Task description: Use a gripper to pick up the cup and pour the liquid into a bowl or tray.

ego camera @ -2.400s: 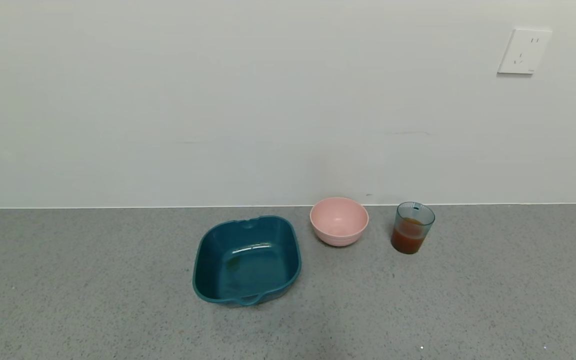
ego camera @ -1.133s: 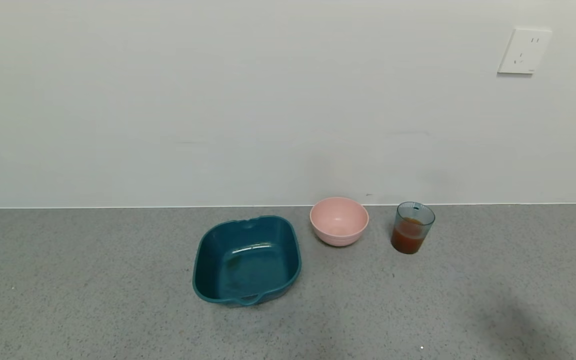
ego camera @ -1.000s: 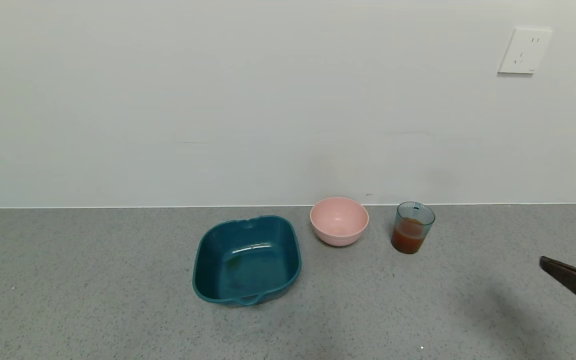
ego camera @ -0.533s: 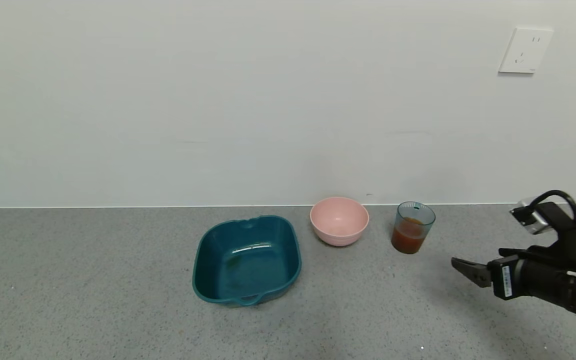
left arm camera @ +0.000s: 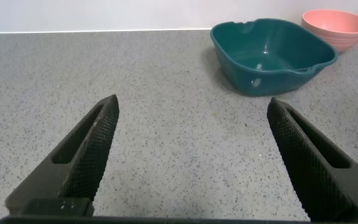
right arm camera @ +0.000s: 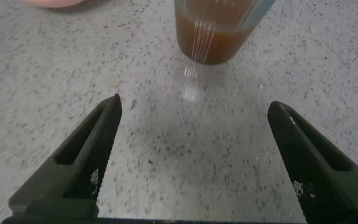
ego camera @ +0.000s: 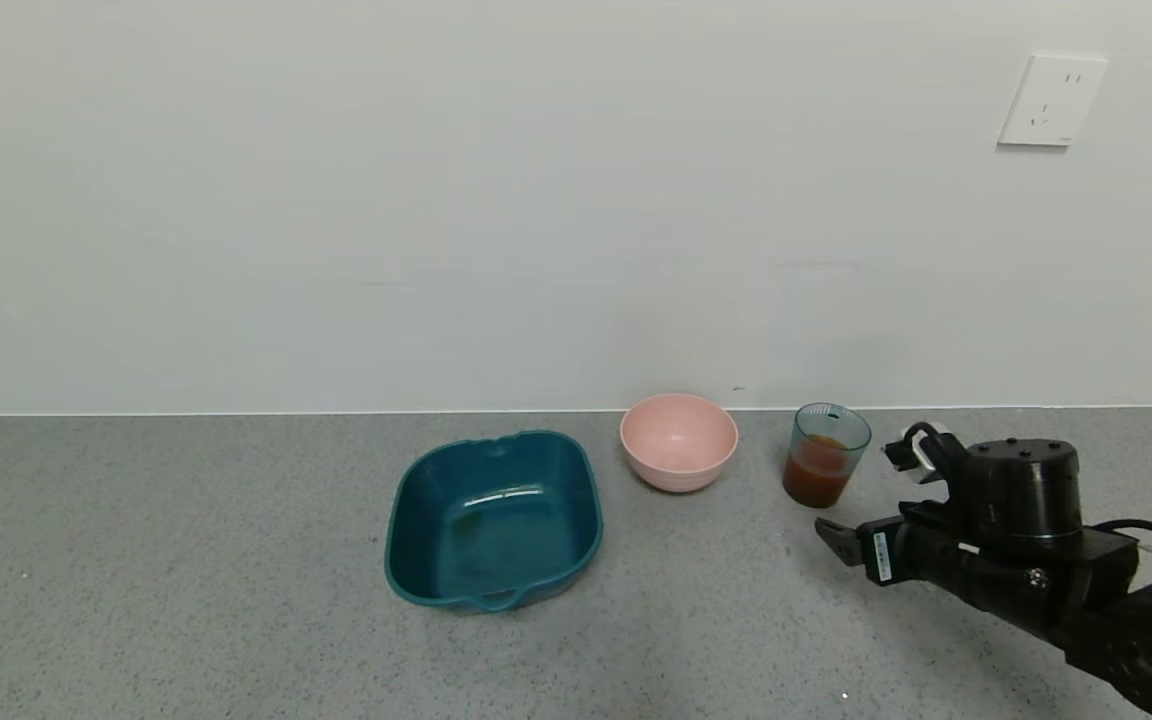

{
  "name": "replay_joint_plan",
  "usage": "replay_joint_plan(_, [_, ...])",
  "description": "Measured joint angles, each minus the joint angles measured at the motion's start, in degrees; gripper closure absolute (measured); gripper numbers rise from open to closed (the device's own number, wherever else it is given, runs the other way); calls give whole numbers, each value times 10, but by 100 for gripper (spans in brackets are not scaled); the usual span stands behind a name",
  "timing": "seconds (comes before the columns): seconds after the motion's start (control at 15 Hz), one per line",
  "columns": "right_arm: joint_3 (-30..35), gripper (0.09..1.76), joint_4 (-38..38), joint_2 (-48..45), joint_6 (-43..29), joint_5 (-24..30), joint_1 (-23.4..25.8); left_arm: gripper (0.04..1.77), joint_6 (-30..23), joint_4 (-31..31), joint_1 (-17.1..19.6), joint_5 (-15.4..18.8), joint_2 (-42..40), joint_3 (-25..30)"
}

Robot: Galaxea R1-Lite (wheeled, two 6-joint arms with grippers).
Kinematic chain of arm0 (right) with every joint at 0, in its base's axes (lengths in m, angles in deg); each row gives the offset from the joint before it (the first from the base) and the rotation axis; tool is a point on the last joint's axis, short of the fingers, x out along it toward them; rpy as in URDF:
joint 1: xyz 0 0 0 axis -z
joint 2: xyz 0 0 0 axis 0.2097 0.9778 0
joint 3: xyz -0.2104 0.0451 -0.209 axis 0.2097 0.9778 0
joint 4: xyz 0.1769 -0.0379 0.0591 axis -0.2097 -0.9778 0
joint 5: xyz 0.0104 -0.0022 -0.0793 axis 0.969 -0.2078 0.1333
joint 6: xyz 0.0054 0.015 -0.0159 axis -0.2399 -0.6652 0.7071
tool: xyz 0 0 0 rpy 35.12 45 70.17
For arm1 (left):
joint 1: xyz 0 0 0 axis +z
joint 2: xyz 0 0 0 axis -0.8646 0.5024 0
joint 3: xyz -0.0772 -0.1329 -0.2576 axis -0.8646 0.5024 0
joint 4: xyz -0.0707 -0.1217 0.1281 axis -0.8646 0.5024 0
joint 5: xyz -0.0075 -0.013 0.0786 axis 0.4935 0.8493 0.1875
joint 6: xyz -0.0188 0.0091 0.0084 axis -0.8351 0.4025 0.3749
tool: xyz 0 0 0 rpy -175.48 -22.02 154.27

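1. While the right gripper [right arm camera: 191, 155] hovers near the cup [ego camera: 826, 455], fingers spread wide and not touching it, centre the cup between them before clamping.
2. Grip gently: red-orange liquid [ego camera: 817, 472] half-fills the cup.
3. Beside the cup stands the pink bowl [ego camera: 678, 441]; beyond that, the teal tray [ego camera: 493, 518].
4. The left gripper [left arm camera: 191, 155] idles wide open, well apart from the cup.
5. Under the cup lies a grey speckled countertop [ego camera: 186, 560], against a white wall [ego camera: 436, 200].
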Motion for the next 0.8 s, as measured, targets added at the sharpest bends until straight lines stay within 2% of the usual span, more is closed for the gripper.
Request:
replay_joint_plan(0.27, [-30, 14, 74, 74, -9, -28, 1, 9, 0, 0, 0, 0, 0, 0])
replay_joint_plan(0.8, [-91, 14, 136, 149, -26, -49, 6, 9, 0, 0, 0, 0, 0, 0])
